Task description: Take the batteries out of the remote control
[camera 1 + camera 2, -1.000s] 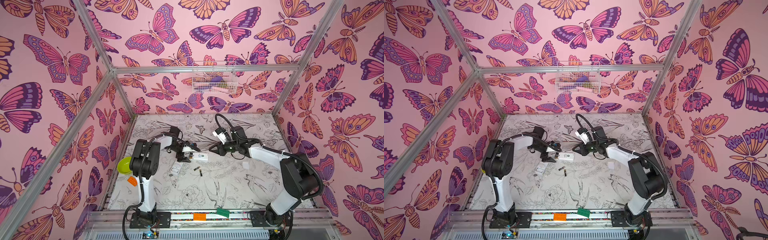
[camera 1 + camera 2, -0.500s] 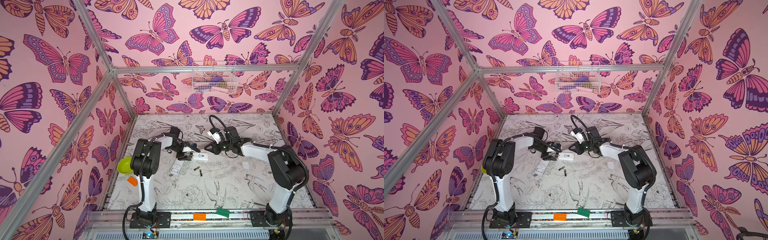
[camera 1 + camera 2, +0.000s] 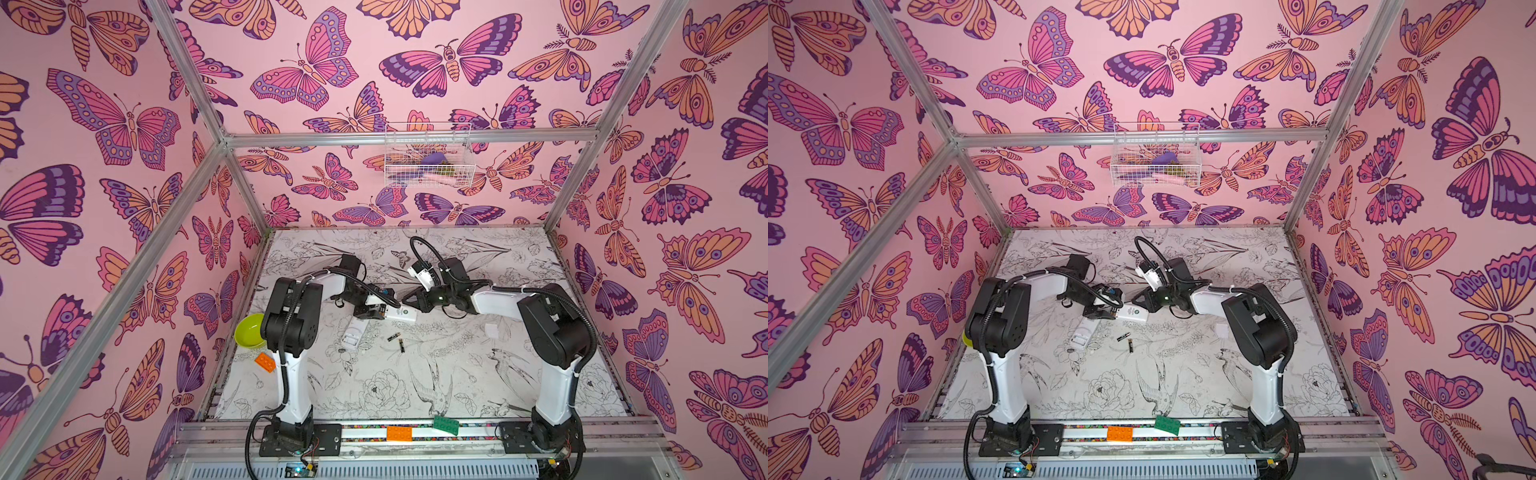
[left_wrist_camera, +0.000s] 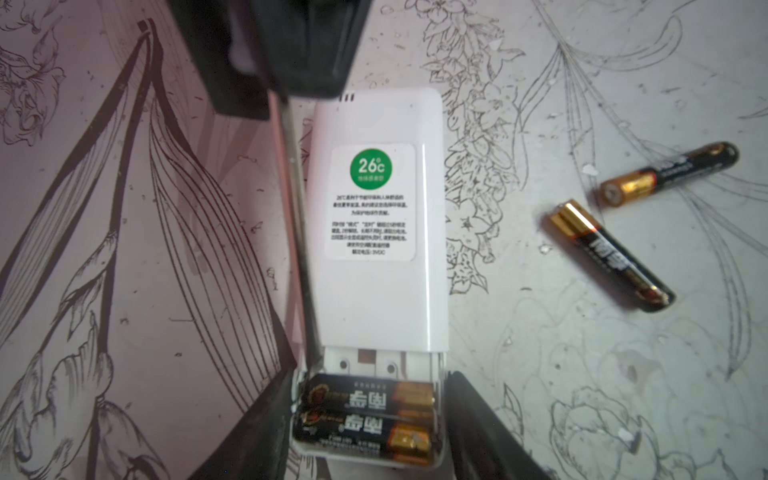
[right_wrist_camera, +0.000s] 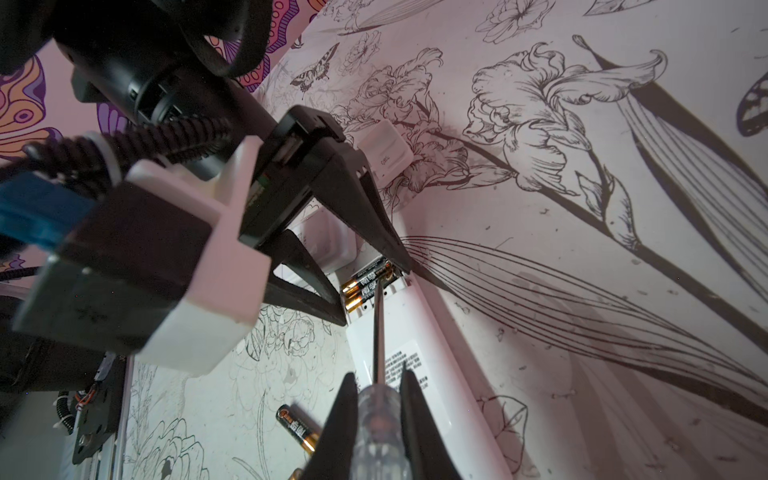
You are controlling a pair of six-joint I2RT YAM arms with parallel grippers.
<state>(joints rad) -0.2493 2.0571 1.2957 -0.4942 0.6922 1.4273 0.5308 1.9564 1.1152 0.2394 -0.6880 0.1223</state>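
Left claw [image 4: 374, 371] half closed, pinches white remote [image 4: 374, 291] at open end. Right claw [image 5: 379, 374] squeezes screwdriver [image 5: 376, 432] tight, tip at two batteries [image 4: 365, 399] inside remote. Two loose batteries [image 3: 401, 345] on tabletop [image 3: 457, 374], 6 o'clock from remote.

We find the remote control [image 4: 374, 299] white, lying flat on the bench [image 4: 540, 386] with its labelled back up; the label bears a green disc. The battery bay at one end stands uncovered. Two batteries [image 4: 370, 397] sit in it side by side, crosswise to the remote's length, black, their gold-coloured ends on the same side. Two more batteries [image 4: 609, 255] lie loose on the bench near the remote, clear of it, close together without touching, at an angle to each other.
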